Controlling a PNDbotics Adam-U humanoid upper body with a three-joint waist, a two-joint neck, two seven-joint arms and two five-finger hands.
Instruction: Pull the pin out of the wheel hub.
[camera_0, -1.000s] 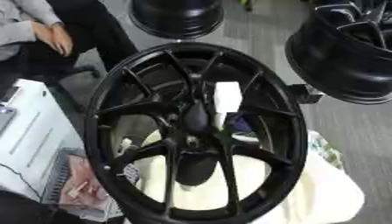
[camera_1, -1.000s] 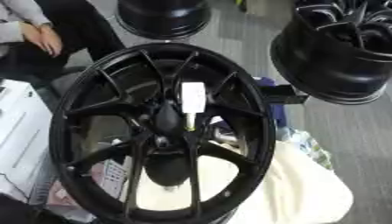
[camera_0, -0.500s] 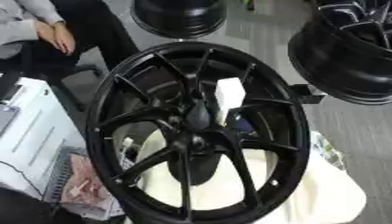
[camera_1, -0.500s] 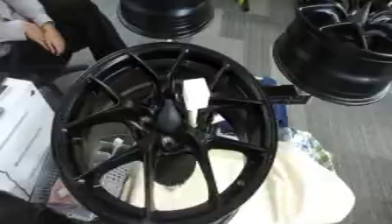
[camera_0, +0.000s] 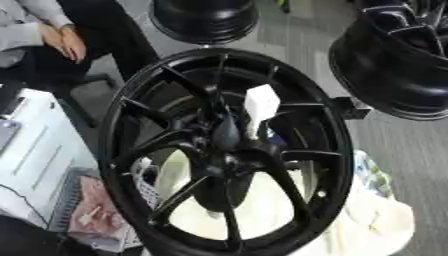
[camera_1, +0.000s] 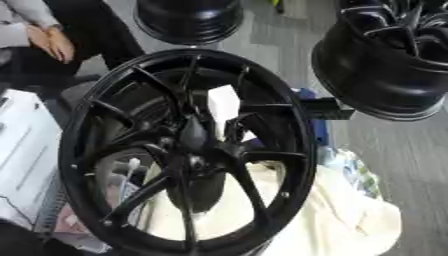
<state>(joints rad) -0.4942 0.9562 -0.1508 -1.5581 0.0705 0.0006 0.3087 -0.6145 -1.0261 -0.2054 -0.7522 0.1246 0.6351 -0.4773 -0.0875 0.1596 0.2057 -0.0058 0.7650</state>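
While upright, black wheel hub (camera_0: 227, 150), white pin (camera_0: 260, 106) in centre, cream cloth (camera_1: 350, 220) beneath.

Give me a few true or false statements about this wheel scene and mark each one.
1. The big black wheel has spokes meeting at a central hub. True.
2. A white piece sits just above the hub. True.
3. A robot hand is curled round the white piece. False: no robot hand shows in either view.
4. This is the only wheel here. False: another black wheel lies at upper right.
5. A cream cloth lies under the wheel's lower right. True.
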